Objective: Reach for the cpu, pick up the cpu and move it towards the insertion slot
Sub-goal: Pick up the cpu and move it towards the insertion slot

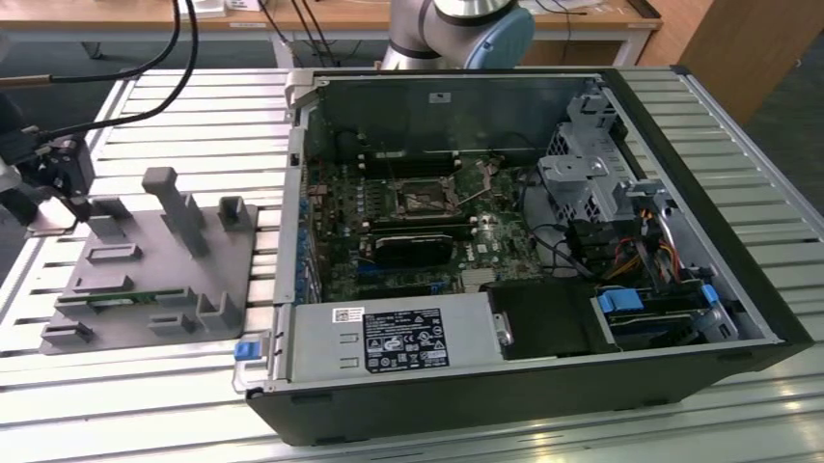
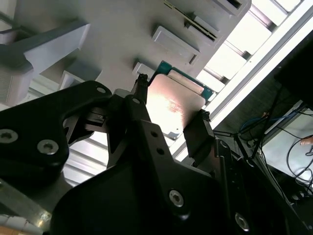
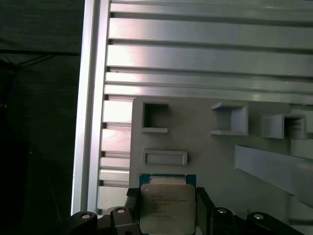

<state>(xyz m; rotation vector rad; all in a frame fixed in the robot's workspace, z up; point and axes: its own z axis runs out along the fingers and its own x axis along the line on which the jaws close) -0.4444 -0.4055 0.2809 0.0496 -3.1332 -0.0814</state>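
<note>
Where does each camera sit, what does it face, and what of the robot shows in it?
Exterior view: off the arm, above, looking down on the case, slot and grey fixture; the arm shows behind the case.
First wrist view: on the wrist, facing the fixture past the pincer, which grips the cpu.
Second wrist view: on the wrist, close behind the pincer's black fingers.
Shared: both wrist views show the gripped cpu over the fixture.

We've got the gripper [image 1: 52,207] at the exterior view's left, jaws pinching the cpu [image 3: 166,200] over the fixture plate [image 1: 142,280]. Tall grey posts [image 1: 180,217] stand between us and the case wall [image 1: 293,193], which fences off the insertion slot [image 1: 423,200]. Above the slot it's open; cables [image 1: 566,241] and a drive cage [image 1: 586,178] crowd beyond it.
</note>
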